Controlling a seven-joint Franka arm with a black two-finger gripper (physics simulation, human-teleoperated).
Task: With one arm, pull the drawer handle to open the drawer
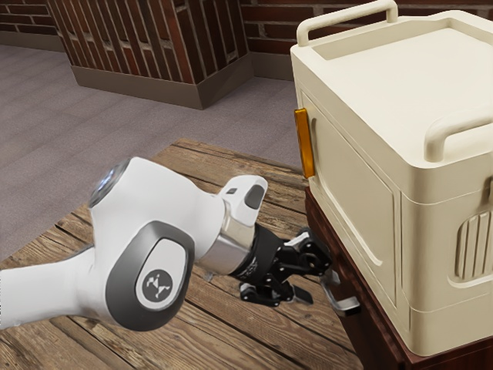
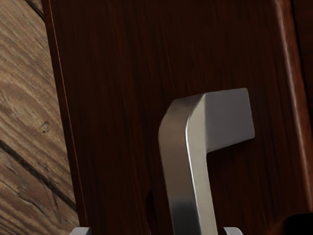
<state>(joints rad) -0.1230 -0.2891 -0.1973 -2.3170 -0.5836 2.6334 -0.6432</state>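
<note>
1. One tool (image 1: 317, 287), its two fingertips (image 2: 232, 231) apart, is at the handle and not clamped on it.
2. One handle (image 2: 195, 147), silvery, is on the dark drawer front (image 2: 117, 122). The wrist view shows its bar passing between the parted fingertips, and one squared bend where the bar turns in to the wood.
3. The handle's long axis runs along the front, roughly parallel to the front's two long edges, and crosses the line from one fingertip to the other. In the exterior view it slopes down toward the exterior view's right.
4. The exterior view shows one dark red-brown cabinet (image 1: 371, 333) with one cream box (image 1: 350, 181) on top. The box has two rails (image 1: 462, 127) on its upper rim and one amber strip (image 1: 305, 142) at a corner.
5. The desk (image 1: 223, 331) is of wooden planks, under the arm and beside the cabinet; the wrist view shows its planks past one edge of the drawer front.
6. Farther out, the exterior view shows brickwork (image 1: 154, 38) and a greyish floor (image 1: 46, 154).
</note>
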